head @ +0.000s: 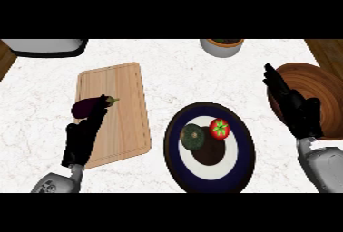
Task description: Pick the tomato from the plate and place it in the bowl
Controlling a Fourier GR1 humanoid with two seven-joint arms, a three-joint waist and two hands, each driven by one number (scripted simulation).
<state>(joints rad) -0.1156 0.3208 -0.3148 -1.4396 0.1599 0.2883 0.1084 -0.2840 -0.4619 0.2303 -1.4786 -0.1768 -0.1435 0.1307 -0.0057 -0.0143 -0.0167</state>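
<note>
**Two hands up, tomato on the plate**

We are looking straight down on a pale marbled surface point(167, 68). Dead centre sits the plate point(175, 156), dark blue at the rim and white inside, and on it the red tomato point(220, 128) with its green star of a stem facing us. Just beside it, to its left, lies a dark green round vegetable point(193, 137), so close the two almost touch.

Our right hand point(295, 108) stands at the right of the view, fingers straight and close together, holding nothing. It rises in front of the brown wooden bowl point(315, 81), overlapping the bowl's left side. The tomato lies to the left of this hand and a little lower in the view, well apart from it, with bare surface and plate rim between them.

Our left hand point(84, 136) is over at the left, above the wooden cutting board point(120, 104). Its fingers are straight too, pointing up the view, and their tips meet the purple eggplant point(89, 107) that rests on the board; whether they really touch it we cannot tell.

At the far edge we see a grey pot point(221, 47) and, in the left corner, a white and black appliance point(47, 46).
</note>
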